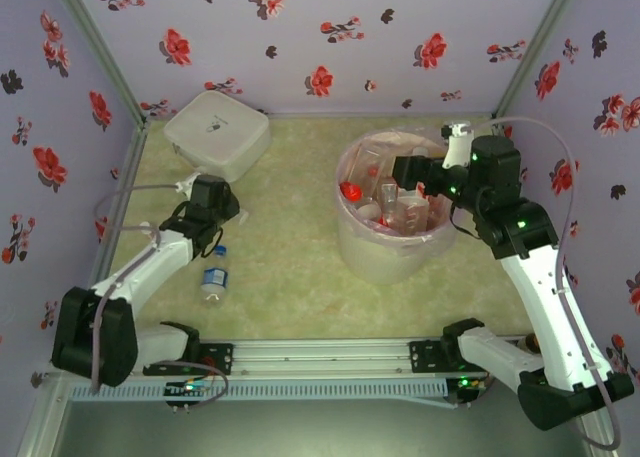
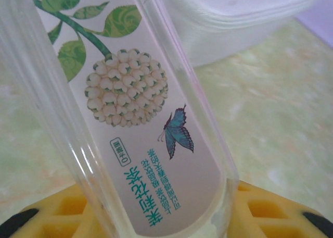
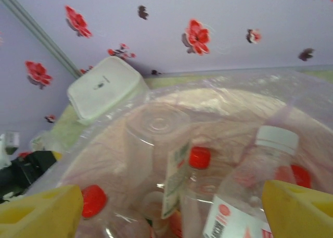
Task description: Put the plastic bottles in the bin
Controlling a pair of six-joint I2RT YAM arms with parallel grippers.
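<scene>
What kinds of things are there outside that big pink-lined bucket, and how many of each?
Plastic bottles: 2, one lying on the table and one in the left end effector
White lidded box: 1
Total: 3

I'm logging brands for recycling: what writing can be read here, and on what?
"茉莉花茶": big teal characters on the clear bottle label.
Smaller line beside them, and the boxed mark: too small to read.
White-capped bottle label, in the bin: blurred.
White box mark: unreadable.
</scene>
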